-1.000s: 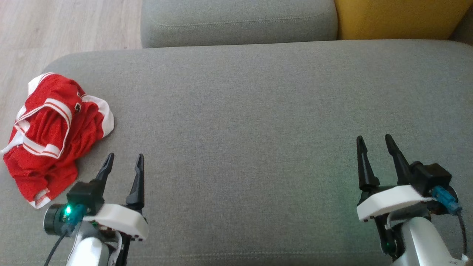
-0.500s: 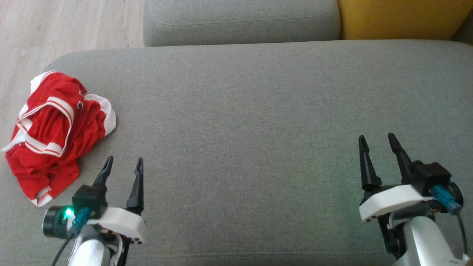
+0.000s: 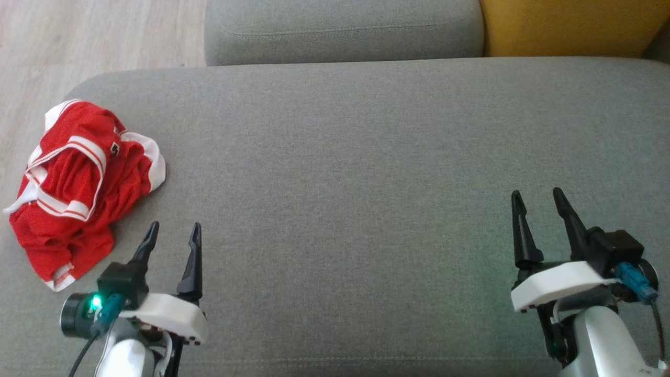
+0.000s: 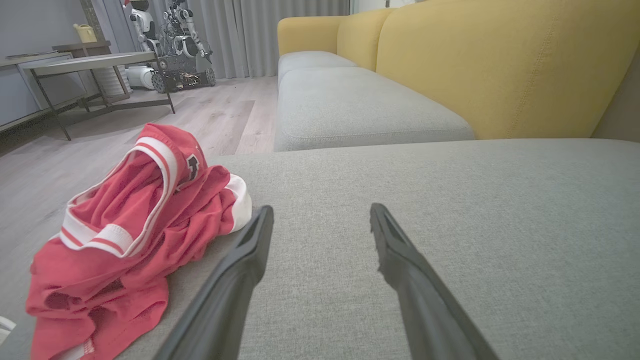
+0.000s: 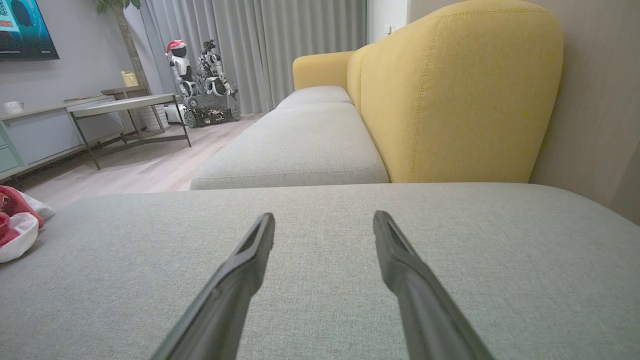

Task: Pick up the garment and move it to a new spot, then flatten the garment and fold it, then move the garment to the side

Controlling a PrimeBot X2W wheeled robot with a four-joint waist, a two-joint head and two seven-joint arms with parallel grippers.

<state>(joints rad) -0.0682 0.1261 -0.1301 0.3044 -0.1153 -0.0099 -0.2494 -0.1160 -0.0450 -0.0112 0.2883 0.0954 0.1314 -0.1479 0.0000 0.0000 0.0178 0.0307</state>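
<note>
Red mesh garment (image 3: 84, 188) with white trim lies in a crumpled heap at the left end of the grey seat cushion (image 3: 366, 157), close to that cushion's left edge, one banded hem bunched up into a ridge. Left tool (image 3: 175, 226) is over the near-left part of the cushion, just beside the heap and apart from it. Its two dark fingers are spread wide with nothing between them. The left wrist view agrees: the cloth sits off to one side of the fingers, not in the gap. Right tool (image 3: 537, 193) is over the near-right part of the cushion, well apart from the garment, fingers likewise spread wide and empty. Progress, as judged: nothing of the task looks done. The garment is not lifted, not flattened and not folded, so this reads as the very start, with the approach to the first pick in hand. Left to do: grasp the heap, carry it to a new spot (the broad middle of the cushion seems likely), spread it flat, fold it, then shift the folded piece to the cushion's side. The left tool is the better placed for the first grasp.
</note>
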